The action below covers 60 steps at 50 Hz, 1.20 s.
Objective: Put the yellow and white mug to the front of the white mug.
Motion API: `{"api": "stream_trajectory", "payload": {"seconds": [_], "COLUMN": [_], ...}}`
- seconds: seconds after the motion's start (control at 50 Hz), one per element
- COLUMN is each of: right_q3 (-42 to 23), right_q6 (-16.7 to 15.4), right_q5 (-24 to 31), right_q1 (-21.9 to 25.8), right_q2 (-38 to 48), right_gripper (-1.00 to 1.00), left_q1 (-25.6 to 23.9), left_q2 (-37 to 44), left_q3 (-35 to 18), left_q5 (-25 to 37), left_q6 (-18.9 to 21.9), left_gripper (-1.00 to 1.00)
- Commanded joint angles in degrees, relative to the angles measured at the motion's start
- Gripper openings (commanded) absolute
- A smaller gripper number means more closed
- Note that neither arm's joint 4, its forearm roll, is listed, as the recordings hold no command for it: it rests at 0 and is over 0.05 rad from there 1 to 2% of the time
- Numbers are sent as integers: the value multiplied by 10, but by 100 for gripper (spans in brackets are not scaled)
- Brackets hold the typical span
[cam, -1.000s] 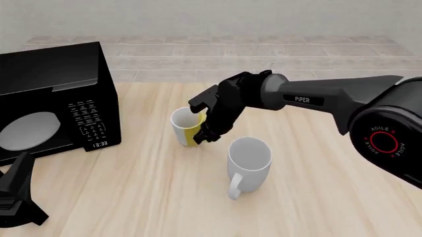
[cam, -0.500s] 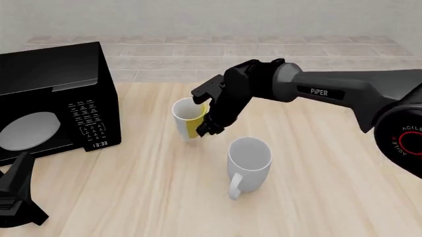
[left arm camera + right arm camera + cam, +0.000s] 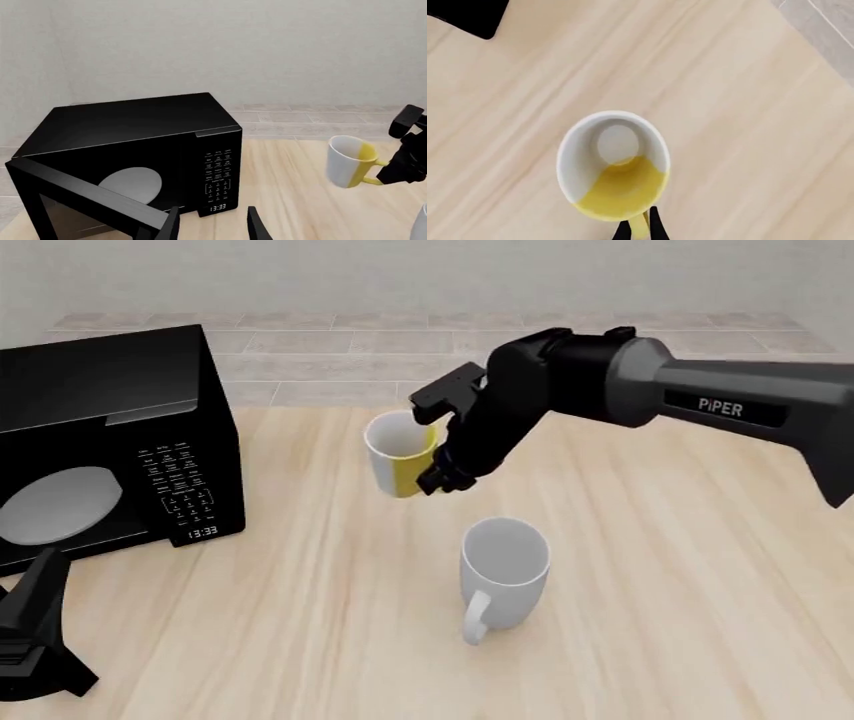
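Lift-off at the table: my right gripper (image 3: pixel 447 455), clamped on the yellow handle, now holds the yellow and white mug (image 3: pixel 399 465) clear of the wood, higher than a second ago, beside the microwave (image 3: pixel 114 440) and behind the white mug (image 3: pixel 505 565). I judge the carry comes next. My left gripper (image 3: pixel 213 226) idles, fingers parted and empty

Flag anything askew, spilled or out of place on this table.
Nothing is spilled or broken. The yellow and white mug hangs tilted above the table, held by its handle in the right gripper. The microwave door stands open. The white mug stands upright.
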Motion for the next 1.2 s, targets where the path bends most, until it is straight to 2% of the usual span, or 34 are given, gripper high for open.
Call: {"api": "stream_trajectory", "payload": {"seconds": [0.02,1.2], "right_q3": [18,110], "right_q6": [6,30], "right_q5": [3,-25], "right_q1": [-15,-135], "right_q2": [-35,-121], "right_gripper": [-100,-100], "left_q1": [0,0], "left_q2": [0,0], "left_q3": [2,2], "left_q5": [-3,-3], "left_q6": [0,0], "left_gripper": [100,100]}}
